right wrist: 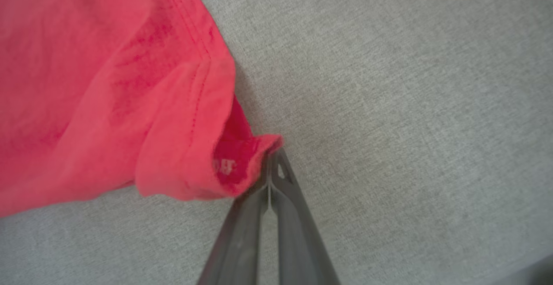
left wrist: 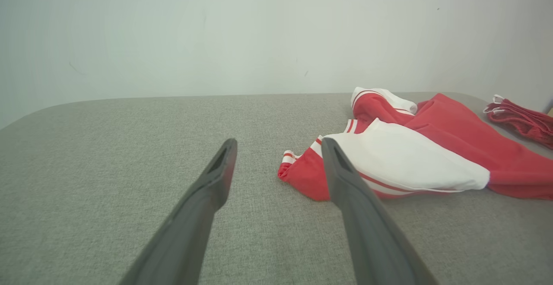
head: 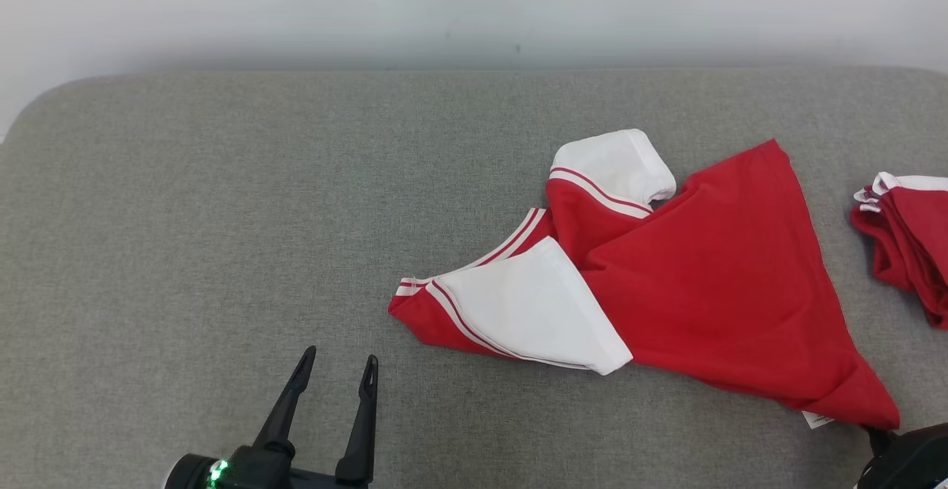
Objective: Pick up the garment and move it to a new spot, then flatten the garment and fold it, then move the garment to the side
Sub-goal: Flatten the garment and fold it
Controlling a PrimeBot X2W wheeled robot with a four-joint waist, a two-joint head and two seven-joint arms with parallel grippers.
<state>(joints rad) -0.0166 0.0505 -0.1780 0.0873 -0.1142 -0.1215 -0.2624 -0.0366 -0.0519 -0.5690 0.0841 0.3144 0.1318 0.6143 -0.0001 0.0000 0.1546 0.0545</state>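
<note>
Grey fabric surface [head: 185,252] runs from the bottom edge up to a pale wall [head: 444,7].

Nearest, lower left of head view: left gripper [head: 338,359], jaws spread wide with nothing between them. It sits over bare fabric, short of the garment's left tip.

Lower right corner: right gripper [right wrist: 271,157], jaws clenched on the hem corner of the garment [head: 711,274]. Right wrist view shows the red hem pinched right at the tips. A white tag [head: 817,420] pokes out just beside it.

Garment is a red-and-white shirt, centre-right of frame, crumpled into a rough triangle. One white sleeve [head: 533,304] is flopped over the red body, another bunched behind it.

Further right, cut by the frame edge: a second red garment [head: 911,244], apart from the first. Looks already folded.

My read: pick-and-move step. One corner is gripped, nothing flattened or folded yet. Next move likely needs the left arm to reach right and take a second hold near the striped tip. Before the left closes, the right lets go of its corner.
</note>
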